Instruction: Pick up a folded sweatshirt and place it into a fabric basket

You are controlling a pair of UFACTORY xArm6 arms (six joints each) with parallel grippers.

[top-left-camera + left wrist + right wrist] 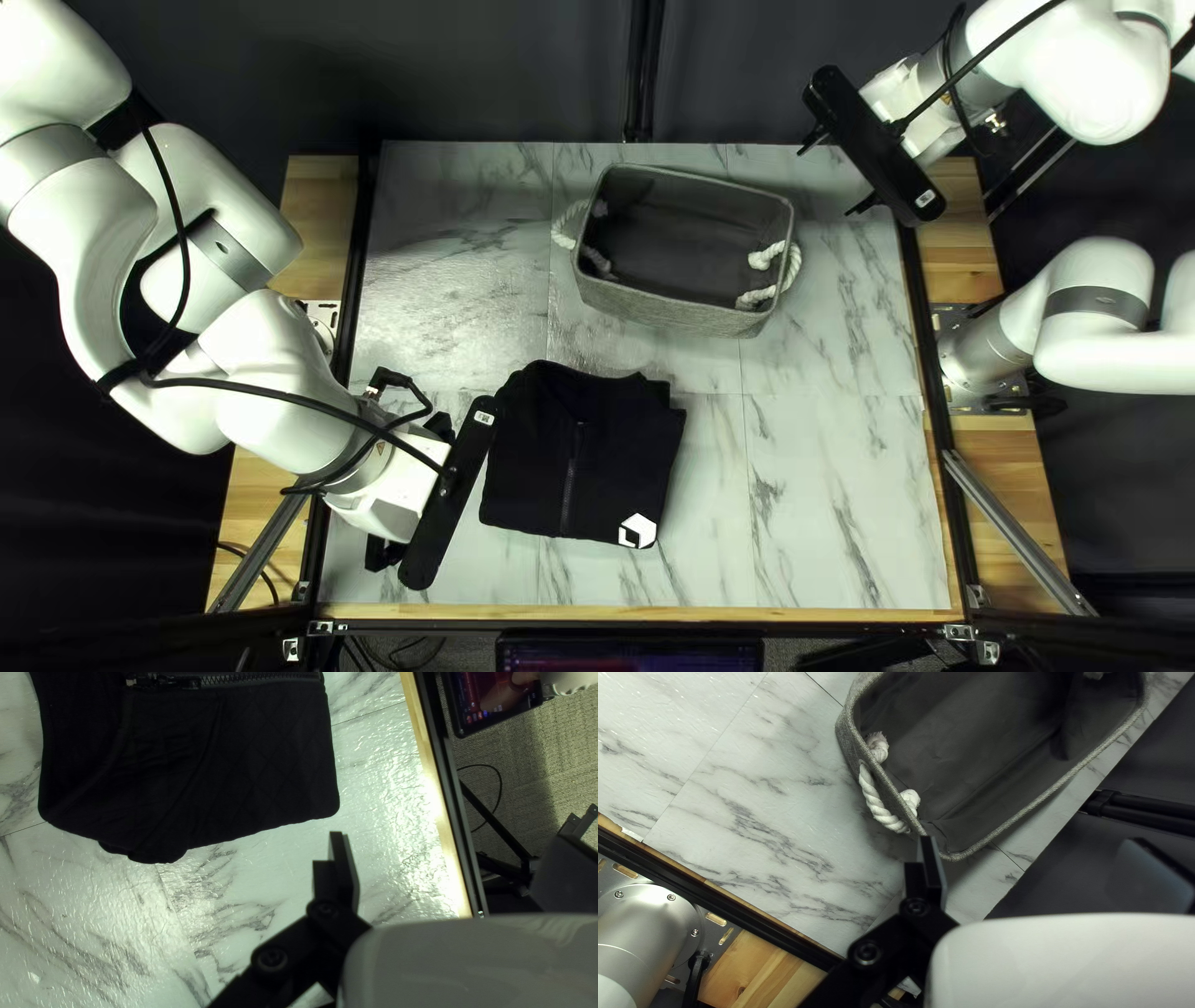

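Neatly folded, the sweatshirt lies near the basket.

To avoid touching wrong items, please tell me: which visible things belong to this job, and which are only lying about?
For the job:
folded black sweatshirt
grey fabric basket, with rope handles
left tool and right tool, both open

Not for the job:
screen beyond the table
thin cable on the floor
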